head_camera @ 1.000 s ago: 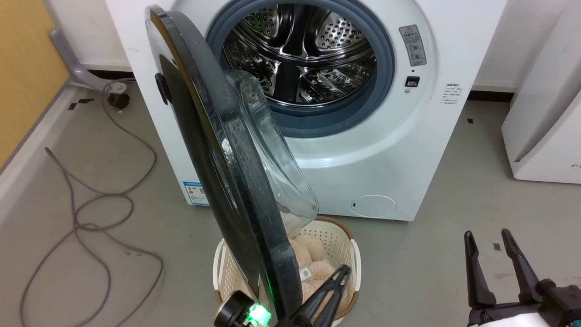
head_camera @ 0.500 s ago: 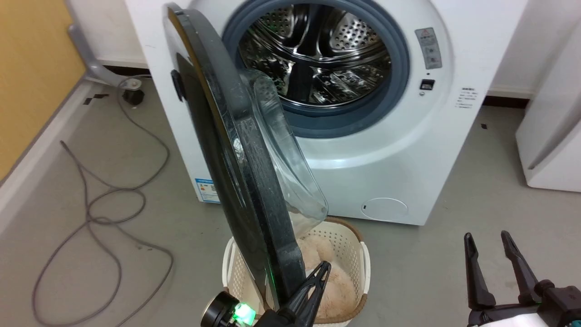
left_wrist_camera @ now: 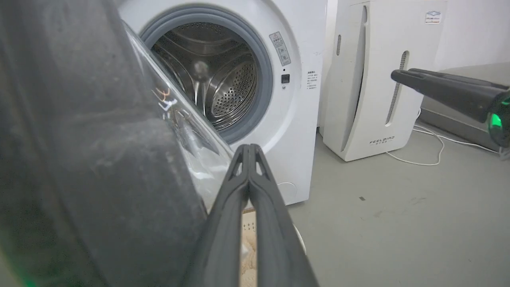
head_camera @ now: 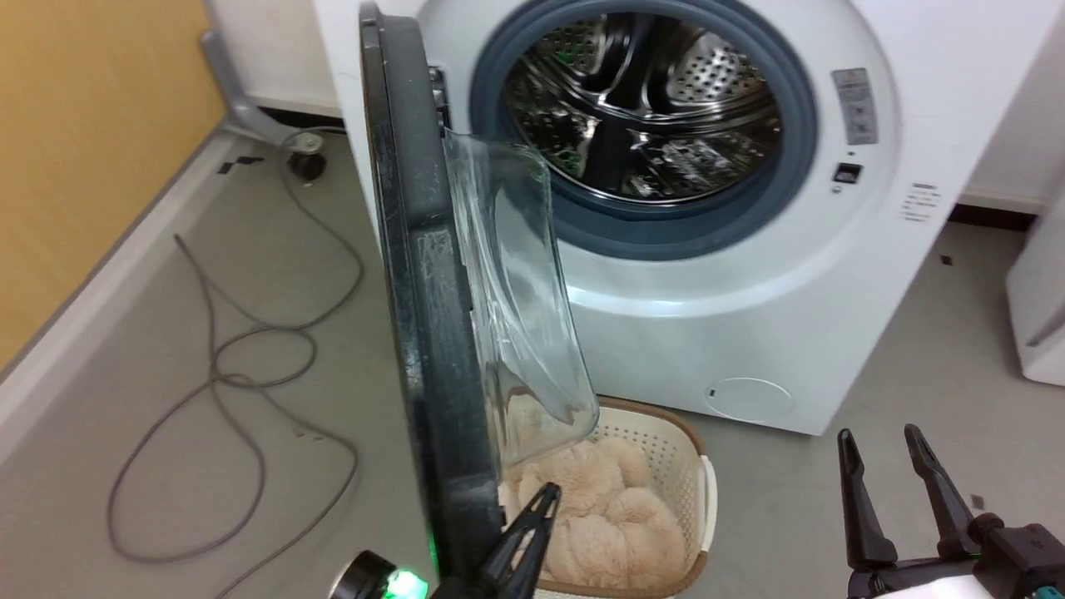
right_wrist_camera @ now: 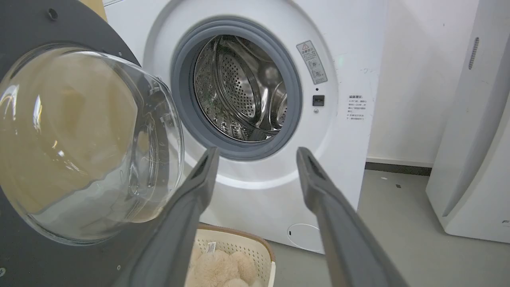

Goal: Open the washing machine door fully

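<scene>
Push the door wide by its black rim with your closed, empty left gripper; right gripper jaws open.

The brand name "FEELBIRD" stands in small dark letters low on the front of the white appliance beside the washing machine. A label near the appliance's top is too small to read. On the washing machine's front, a grey sticker bears a red warning triangle. The sticker's lettering and the block of small print nearby are illegible.
</scene>
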Robot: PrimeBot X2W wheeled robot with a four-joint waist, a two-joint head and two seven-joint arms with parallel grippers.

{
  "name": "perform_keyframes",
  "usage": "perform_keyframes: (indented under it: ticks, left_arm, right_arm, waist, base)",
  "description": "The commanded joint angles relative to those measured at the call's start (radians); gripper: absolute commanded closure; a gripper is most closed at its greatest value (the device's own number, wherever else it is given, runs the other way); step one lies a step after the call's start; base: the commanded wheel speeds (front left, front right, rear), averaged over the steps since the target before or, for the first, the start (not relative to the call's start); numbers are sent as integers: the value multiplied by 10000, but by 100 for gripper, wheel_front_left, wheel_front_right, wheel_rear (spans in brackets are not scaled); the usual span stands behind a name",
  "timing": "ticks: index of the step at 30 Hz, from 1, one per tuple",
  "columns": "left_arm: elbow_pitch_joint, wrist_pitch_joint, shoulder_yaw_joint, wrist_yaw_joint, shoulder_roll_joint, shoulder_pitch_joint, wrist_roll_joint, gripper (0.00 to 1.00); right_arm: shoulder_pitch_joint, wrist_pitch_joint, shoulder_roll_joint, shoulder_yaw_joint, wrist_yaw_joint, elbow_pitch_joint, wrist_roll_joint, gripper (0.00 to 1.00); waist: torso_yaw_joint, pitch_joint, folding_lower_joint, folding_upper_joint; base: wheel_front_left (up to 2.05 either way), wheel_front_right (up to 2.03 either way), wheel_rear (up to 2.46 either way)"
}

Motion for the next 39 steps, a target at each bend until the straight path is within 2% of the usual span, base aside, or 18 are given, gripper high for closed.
perform_keyframes:
  ticks: [1, 15, 20, 32, 39]
  left_arm:
    - [-42, -42, 122, 104, 123, 116, 6, 100]
    - [-870, -42, 796, 661, 673, 756, 10, 100]
    - [-917, -42, 1308, 862, 1013, 905, -130, 100]
    - [-482, -42, 2995, 1249, 1534, 695, -963, 100]
    - [-105, -42, 4045, 1242, 1417, 112, -1719, 100]
  right_arm:
    - [101, -45, 41, 23, 50, 14, 35, 0]
    - [156, -45, 41, 97, 50, 43, 128, 0]
    - [120, -45, 41, 137, 50, 56, 142, 0]
    - [-46, -45, 41, 183, 50, 45, -4, 0]
    - [-176, -46, 41, 126, 50, 29, -168, 0]
  waist:
    - [144, 4, 0, 0]
    - [1361, 67, 0, 0]
    - [1635, 157, 0, 0]
    - [1717, 534, 0, 0]
    - [1722, 918, 0, 0]
  base:
    - [0, 0, 0]
    - [0, 0, 0]
    - [0, 0, 0]
    - [0, 0, 0]
    - [0, 0, 0]
